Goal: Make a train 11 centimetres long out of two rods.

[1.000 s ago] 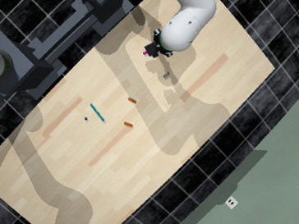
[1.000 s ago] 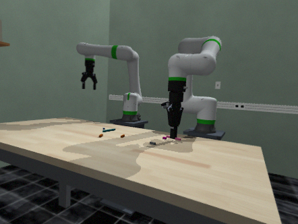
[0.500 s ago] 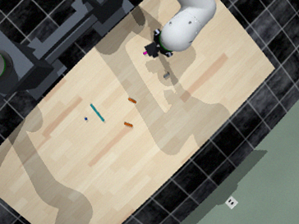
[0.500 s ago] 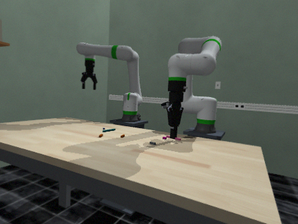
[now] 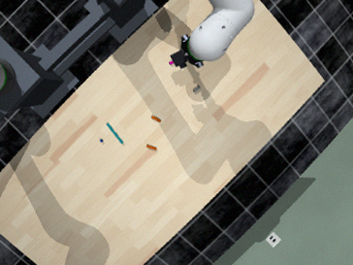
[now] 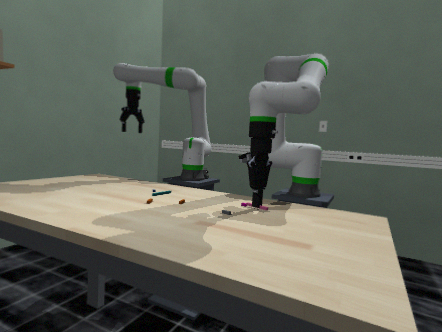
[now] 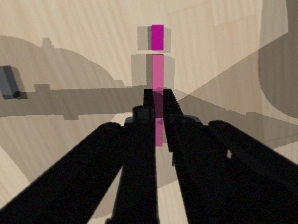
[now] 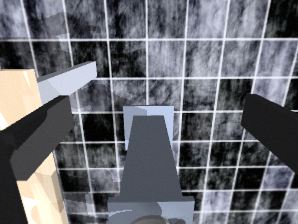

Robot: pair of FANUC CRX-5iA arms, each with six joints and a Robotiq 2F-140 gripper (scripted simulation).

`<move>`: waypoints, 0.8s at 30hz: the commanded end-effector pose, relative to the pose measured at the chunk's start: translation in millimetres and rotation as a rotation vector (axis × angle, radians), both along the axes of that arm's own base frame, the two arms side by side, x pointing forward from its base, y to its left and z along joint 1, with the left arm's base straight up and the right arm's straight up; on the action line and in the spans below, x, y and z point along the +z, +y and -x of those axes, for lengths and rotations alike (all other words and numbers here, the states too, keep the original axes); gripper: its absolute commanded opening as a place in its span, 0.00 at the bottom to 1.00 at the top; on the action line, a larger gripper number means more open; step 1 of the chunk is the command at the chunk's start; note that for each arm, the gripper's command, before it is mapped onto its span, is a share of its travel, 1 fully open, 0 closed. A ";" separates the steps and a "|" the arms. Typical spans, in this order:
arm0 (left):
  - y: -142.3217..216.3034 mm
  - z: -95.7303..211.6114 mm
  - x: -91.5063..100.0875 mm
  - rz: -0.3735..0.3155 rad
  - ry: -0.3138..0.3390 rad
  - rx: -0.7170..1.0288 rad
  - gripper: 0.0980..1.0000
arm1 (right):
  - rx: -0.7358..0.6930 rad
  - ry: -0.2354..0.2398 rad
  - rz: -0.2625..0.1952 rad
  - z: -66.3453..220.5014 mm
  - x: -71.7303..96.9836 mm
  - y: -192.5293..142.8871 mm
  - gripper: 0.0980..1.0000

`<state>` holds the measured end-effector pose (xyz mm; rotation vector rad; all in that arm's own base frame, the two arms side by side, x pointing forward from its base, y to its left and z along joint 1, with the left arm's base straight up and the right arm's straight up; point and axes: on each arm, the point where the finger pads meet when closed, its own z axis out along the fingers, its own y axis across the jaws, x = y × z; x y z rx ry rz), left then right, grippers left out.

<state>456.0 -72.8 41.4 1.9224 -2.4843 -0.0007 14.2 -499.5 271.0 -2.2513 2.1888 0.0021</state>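
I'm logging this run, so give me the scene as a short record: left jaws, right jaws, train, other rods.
left jaws: shut on the pink rod
right jaws: open, away from the table
train: pink rod roughly in line with the magenta rod, small gap between
other rods: turquoise, blue, grey, two orange

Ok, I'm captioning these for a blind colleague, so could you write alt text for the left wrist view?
The left gripper is shut on a long pink rod, lined up with a short magenta rod just beyond its far end, a small gap showing between them. A dark grey rod lies off at the left edge, on the pale wooden table.
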 end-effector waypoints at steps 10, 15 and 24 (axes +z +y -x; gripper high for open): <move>-0.1 -0.6 -3.2 0.000 -0.002 0.000 0.03 | 0.000 0.000 0.002 0.2 1.0 -0.3 1.00; -0.1 -0.6 -3.2 0.000 -0.002 0.000 0.03 | 0.000 0.000 0.002 0.2 1.0 -0.3 1.00; -0.1 -0.6 -3.2 0.000 -0.002 0.000 0.03 | 0.000 0.000 0.002 0.2 1.0 -0.3 1.00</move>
